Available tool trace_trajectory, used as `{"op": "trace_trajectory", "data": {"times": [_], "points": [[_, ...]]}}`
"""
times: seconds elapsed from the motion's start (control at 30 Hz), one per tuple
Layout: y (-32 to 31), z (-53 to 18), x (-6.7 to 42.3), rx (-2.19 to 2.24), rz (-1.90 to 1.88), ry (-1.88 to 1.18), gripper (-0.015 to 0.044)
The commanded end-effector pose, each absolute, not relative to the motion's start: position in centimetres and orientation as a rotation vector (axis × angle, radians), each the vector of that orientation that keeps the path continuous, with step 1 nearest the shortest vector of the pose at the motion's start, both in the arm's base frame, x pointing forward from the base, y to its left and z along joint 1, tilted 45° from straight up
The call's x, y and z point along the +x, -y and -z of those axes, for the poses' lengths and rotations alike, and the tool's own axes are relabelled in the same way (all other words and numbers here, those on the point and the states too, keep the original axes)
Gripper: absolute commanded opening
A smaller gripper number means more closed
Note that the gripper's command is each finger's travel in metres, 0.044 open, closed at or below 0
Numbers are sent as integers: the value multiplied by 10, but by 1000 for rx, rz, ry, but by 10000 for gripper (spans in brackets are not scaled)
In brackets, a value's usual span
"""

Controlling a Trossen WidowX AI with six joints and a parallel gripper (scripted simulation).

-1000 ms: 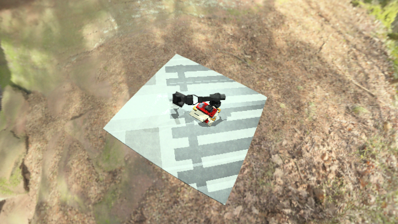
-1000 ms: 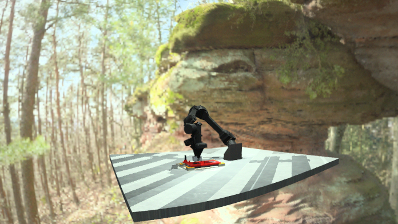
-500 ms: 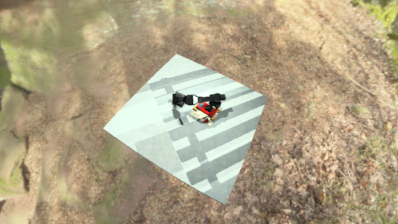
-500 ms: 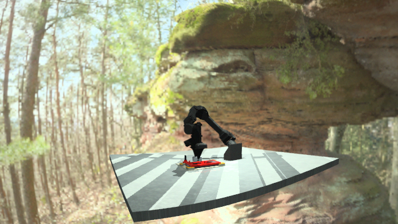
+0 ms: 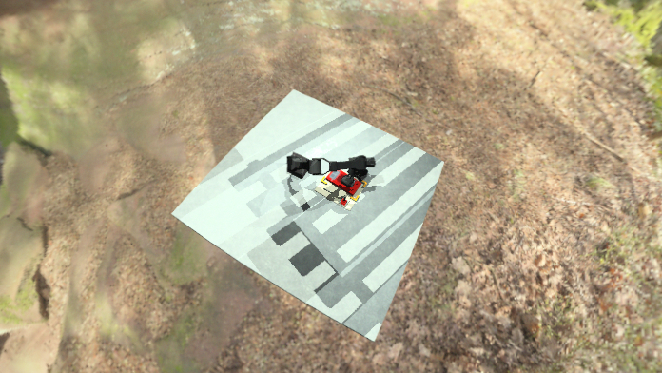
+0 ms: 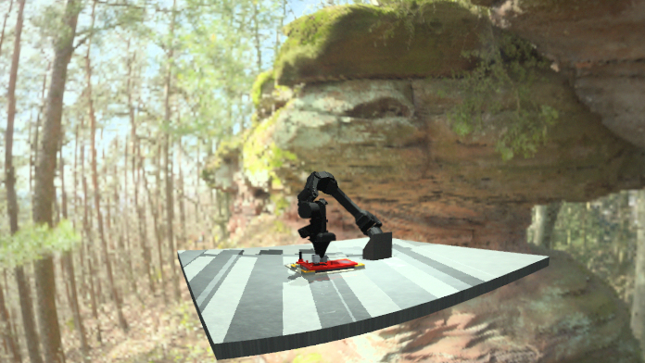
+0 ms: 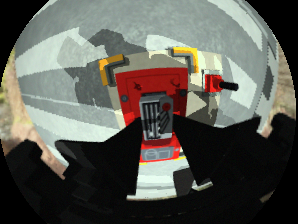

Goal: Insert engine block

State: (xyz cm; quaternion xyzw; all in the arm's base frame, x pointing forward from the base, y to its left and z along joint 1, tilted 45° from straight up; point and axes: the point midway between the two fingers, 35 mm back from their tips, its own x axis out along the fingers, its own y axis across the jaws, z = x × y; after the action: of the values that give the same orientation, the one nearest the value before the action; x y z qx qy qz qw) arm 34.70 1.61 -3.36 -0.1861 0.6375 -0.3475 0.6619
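The engine block (image 7: 156, 112) (image 6: 316, 259) is a small grey block with dark slots and a dark red round spot. My gripper (image 7: 156, 118) is shut on it and points straight down at the red car body (image 7: 131, 90) (image 5: 354, 188) (image 6: 343, 264). The block stands upright over the middle of the car body, and its top rises above the red surface. The opening and the rib are hidden under the block and fingers, so how deep the block sits cannot be told. In the top view the wrist covers the block.
The car body lies on a cream board (image 5: 324, 191) between yellow corner brackets (image 7: 192, 53) (image 7: 104, 72). A small red piece (image 7: 213, 83) (image 5: 343, 202) with an upright black peg (image 7: 229, 86) (image 6: 300, 256) stands beside the body. The arm's base (image 6: 380, 246) is farther back on the table.
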Motion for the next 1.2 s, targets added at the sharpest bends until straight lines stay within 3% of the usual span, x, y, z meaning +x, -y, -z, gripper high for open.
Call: {"op": "trace_trajectory", "data": {"times": [0.0, 1.17], "points": [[-14, 35, 347, -424, 786, -1443, 159], [-10, 39, 347, -424, 786, -1443, 159]]}}
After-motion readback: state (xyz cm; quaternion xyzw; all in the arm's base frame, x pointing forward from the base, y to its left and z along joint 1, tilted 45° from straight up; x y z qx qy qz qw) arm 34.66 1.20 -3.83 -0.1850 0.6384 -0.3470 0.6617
